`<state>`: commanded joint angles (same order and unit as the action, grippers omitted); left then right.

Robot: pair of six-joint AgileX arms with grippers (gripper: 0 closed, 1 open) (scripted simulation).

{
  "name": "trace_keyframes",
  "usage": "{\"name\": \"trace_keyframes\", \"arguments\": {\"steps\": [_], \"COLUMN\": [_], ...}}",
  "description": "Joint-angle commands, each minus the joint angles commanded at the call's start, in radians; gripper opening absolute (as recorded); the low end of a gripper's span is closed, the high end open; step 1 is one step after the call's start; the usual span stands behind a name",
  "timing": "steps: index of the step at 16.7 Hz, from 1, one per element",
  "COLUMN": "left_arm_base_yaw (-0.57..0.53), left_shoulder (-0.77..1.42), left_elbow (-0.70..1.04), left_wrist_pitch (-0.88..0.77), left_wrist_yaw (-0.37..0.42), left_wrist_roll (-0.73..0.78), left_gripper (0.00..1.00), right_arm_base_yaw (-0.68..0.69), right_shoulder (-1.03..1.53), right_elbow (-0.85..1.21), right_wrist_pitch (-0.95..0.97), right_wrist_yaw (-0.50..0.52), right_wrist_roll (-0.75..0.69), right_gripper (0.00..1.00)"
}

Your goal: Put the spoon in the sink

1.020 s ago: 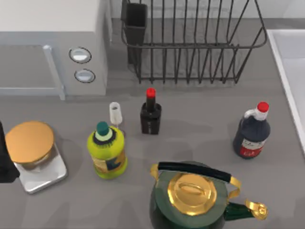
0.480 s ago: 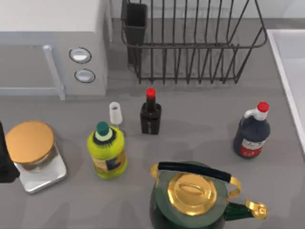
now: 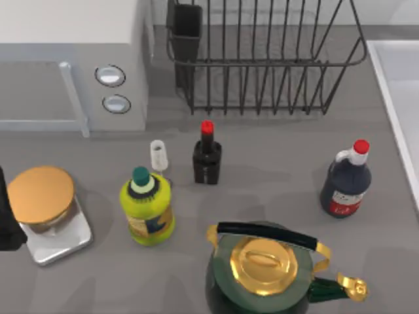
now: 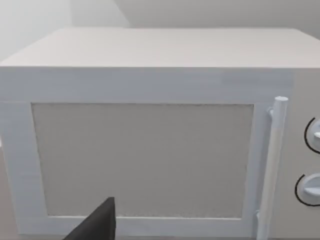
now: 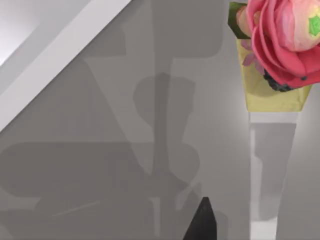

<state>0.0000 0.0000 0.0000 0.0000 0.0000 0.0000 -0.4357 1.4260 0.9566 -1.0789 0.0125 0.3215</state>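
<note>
Currently microwave (image 3: 72, 59) top left, dish rack (image 3: 262, 59) beside it, sink (image 3: 396, 85) at right edge. Green kettle (image 3: 265, 268) front centre; 3 bottles mid-table. Left gripper (image 3: 6, 216) at left edge, finger state: cannot tell.

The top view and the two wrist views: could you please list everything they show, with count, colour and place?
White microwave oven: one, far left.
Black wire dish rack: one, far centre.
Pale grey-white sink: one, right edge.
Small black bottle with red cap: one, centre.
Small clear glass: one, left of that bottle.
Yellow-green bottle with teal cap: one, near the glass.
Dark sauce bottle with red cap: one, right.
Dark green kettle with gold lid: one, near centre.
Gold-lidded jar on a silver base: one, near left.
Pink flower in a yellow holder: one, right wrist view.
Left arm: dark, left edge.
</note>
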Motion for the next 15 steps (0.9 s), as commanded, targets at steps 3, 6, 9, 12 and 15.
{"name": "trace_keyframes", "arguments": {"steps": [3, 6, 9, 12, 15], "left_arm_base_yaw": [0.000, 0.000, 0.000, 0.000, 0.000], "left_shoulder": [0.000, 0.000, 0.000, 0.000, 0.000], "left_elbow": [0.000, 0.000, 0.000, 0.000, 0.000], "left_wrist_pitch": [0.000, 0.000, 0.000, 0.000, 0.000], "left_wrist_yaw": [0.000, 0.000, 0.000, 0.000, 0.000], "left_wrist_roll": [0.000, 0.000, 0.000, 0.000, 0.000], "left_gripper": [1.00, 1.00, 1.00, 1.00, 1.00], "right_arm_base_yaw": [0.001, 0.002, 0.007, 0.027, 0.059], "right_shoulder": [-0.021, -0.017, 0.037, 0.172, 0.359], "right_elbow": [0.022, 0.019, 0.082, 0.240, 0.490], "right_wrist_pitch": [-0.028, -0.025, -0.053, -0.114, -0.203], "right_wrist_yaw": [0.000, -0.001, 0.000, 0.002, 0.004], "right_wrist_roll": [-0.001, 0.000, 0.017, 0.049, 0.088], "right_gripper": [0.00, 0.00, 0.00, 0.00, 0.00]}}
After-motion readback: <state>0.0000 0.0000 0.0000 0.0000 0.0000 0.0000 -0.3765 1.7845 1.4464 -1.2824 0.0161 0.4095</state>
